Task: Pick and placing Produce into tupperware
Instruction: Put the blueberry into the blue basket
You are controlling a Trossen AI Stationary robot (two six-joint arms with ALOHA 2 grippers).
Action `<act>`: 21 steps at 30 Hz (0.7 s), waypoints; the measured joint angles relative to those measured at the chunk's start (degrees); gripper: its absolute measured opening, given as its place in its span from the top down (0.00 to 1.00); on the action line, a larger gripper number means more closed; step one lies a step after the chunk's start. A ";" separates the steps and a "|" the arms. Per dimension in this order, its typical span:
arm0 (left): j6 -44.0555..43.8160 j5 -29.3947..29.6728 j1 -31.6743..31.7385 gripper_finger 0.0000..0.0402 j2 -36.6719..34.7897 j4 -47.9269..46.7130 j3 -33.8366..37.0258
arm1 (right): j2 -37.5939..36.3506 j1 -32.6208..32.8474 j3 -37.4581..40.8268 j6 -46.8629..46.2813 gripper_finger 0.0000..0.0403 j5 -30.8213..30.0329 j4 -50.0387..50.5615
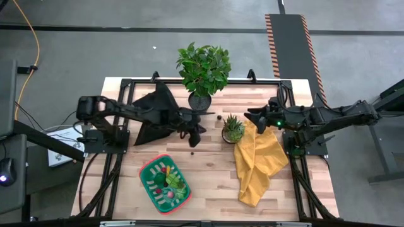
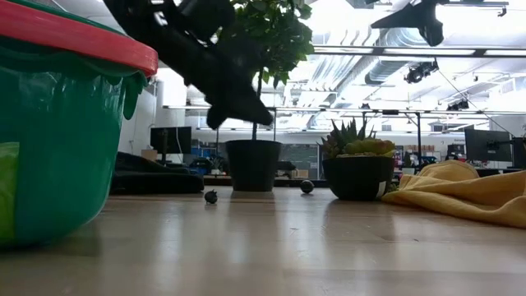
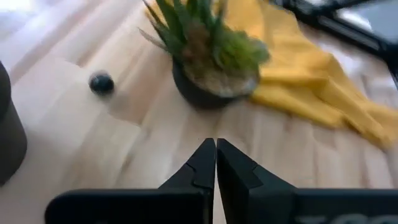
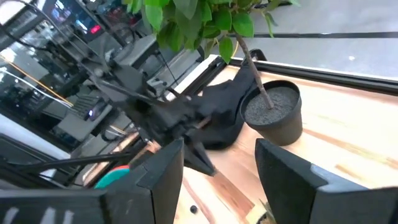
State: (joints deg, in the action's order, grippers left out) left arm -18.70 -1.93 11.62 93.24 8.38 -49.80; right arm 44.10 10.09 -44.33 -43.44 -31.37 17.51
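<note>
From above we see the tupperware, green with a red rim, sitting near the front of the wooden table, left of centre. Inside it lies the produce: several small toy pieces in green, red, pink and yellow, bunched together on the container floor.

The left gripper hangs above the middle of the table, between the black cloth and the small spiky potted plant. Its jaws are pressed together with nothing between them, as the left wrist view shows plainly. A small dark ball rests on the wood just in front of this gripper, and a second dark ball lies farther back, near the large leafy potted plant.

The right gripper waits over the back right part of the table, beside the spiky plant and above the upper edge of the yellow cloth. Its jaws stand apart and hold nothing.

In the low view the tupperware wall fills the near left corner, with both pots and the two balls standing well beyond it.
</note>
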 joint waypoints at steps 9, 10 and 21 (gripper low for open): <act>5.73 -13.78 0.00 0.99 -6.30 -13.28 0.07 | 0.02 0.00 0.00 1.51 0.53 0.56 1.14; 6.60 -14.98 0.00 0.99 -6.35 -14.27 0.06 | 0.04 0.00 0.02 1.70 0.53 0.55 1.23; 17.59 -17.19 0.00 1.00 -6.33 -24.23 0.05 | 0.07 0.00 0.01 2.36 0.53 0.60 1.54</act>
State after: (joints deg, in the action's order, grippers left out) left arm -1.12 -19.11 11.62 86.91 -15.85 -49.75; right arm 44.16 10.09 -44.33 -41.08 -30.77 19.05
